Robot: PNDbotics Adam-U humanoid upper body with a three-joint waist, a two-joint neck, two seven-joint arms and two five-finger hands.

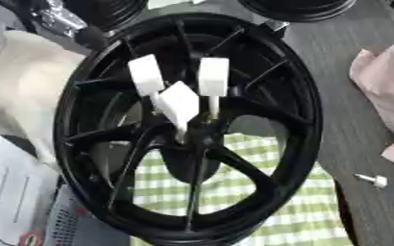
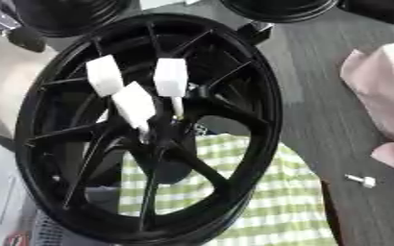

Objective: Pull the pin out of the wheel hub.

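White block-headed pins (image 1: 213, 79), three, stand in black spoked wheel hub (image 1: 301, 120) on green-check cloth (image 1: 276, 211); spare small white pin (image 1: 373, 179) lies w/ pink cloth (image 1: 385, 91) nearby. Robot hand in shot at upper left: state unknown.

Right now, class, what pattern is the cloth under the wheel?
Green and white checks on the cloth, clearest in the left eye view.

No text, brand or number can be read; the printed sheet (image 1: 11, 192) at the lower left carries only faint, illegible lines.
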